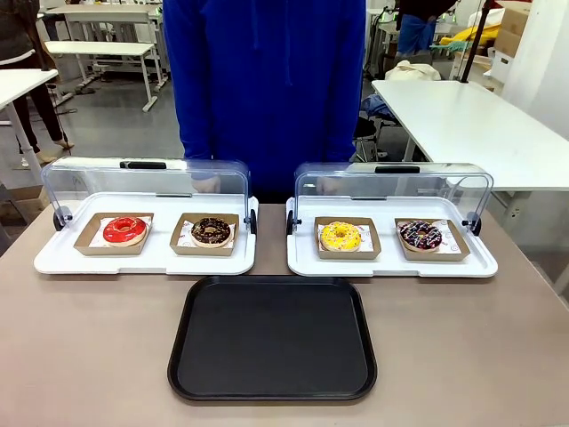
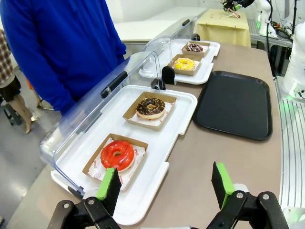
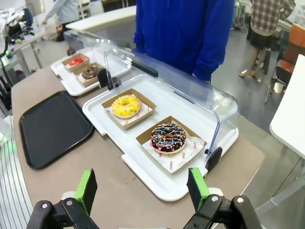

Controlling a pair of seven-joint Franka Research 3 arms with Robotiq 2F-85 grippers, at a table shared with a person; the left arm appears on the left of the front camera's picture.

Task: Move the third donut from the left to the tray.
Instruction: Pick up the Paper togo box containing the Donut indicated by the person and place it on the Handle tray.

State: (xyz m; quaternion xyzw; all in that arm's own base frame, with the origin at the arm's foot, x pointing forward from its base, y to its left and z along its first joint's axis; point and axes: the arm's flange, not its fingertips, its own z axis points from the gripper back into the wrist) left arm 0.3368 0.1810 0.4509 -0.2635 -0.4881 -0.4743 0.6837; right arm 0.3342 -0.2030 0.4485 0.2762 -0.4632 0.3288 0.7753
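Yellow donut [image 1: 340,236] sat in its brown cardboard holder [image 1: 347,255] on the left half of the right-hand white tray [image 1: 391,265], close to that tray's front edge. The black tray [image 1: 271,338] lay bare on the table just in front of it.

The donut looked light and soft. Its icing would likely smear or dent under the pads (sprinkles would shed too), so the holder seemed the better place to grip: pinch one low side wall, or close across two opposite walls, and lift level. Thin card may flex, so a gentle squeeze seemed wise.

The clear lid [image 1: 391,182] stood tipped back along the white tray's far edge, leaving the front open for a reach. Left gripper [image 2: 166,180] and right gripper [image 3: 141,183] each hung with fingers spread wide, holding nothing. The right one looked the nearer, off the white tray's front corner by the dark sprinkled donut [image 3: 167,137].

The donut's underside was hidden, so whether it stuck to its paper liner could not be told. The person [image 1: 267,89] stood at the table's far edge, hands only hazy through the plastic.
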